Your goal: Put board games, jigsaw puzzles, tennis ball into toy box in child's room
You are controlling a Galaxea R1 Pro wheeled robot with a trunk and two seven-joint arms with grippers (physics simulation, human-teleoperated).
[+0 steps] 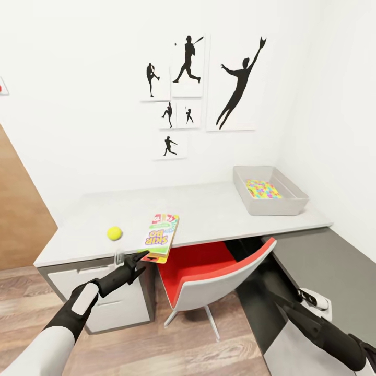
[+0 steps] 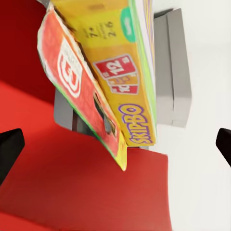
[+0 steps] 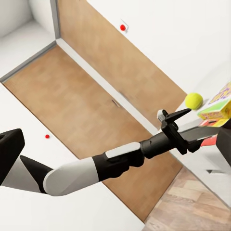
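Right now my left tool is spread wide just beneath the board game hanging over the counter's near edge above the red chair. Left of it sits the tennis ball, while the toy box at the far right holds a jigsaw puzzle; my right tool hangs low, whether spread I cannot tell.

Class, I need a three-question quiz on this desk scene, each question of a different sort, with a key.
1. True or false: the tennis ball lies inside the toy box.
2. What already lies in the toy box? A) a jigsaw puzzle B) a shoe C) a cup
3. Fill in: the board game overhangs the table edge above a red ____.

Key: 1 false; 2 A; 3 chair.
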